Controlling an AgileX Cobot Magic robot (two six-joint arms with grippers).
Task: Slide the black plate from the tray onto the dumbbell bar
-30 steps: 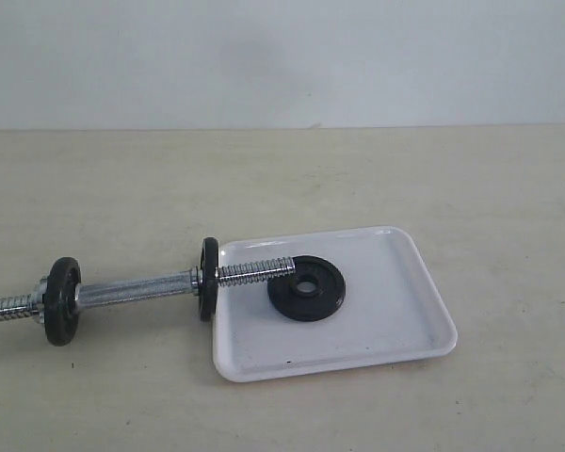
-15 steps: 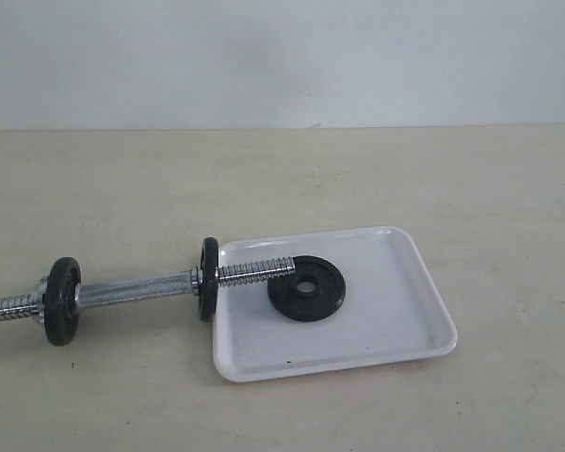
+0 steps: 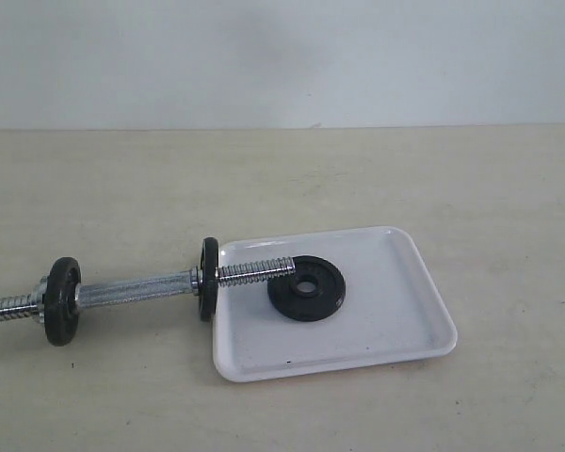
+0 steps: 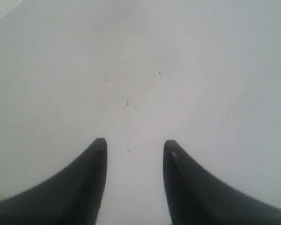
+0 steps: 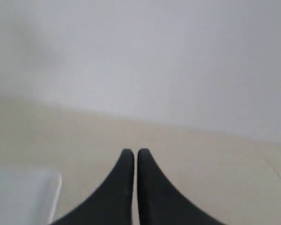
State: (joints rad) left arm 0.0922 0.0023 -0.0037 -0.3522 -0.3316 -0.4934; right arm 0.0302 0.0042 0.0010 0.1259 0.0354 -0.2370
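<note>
Pick not yet begun: plate [image 3: 307, 288] flat in the tray [image 3: 395, 320], under the bar's [image 3: 137, 288] threaded tip.
Left gripper [image 4: 133, 145] stands apart and empty before a white surface. Right gripper [image 5: 135, 152] is pressed together, with a tray corner near it. Neither is close to the plate. The next move likely calls for reaching the plate, gripping its rim, and lining its hole up with the thread.

No visible change; black plate [image 3: 330, 295] unmoved.
</note>
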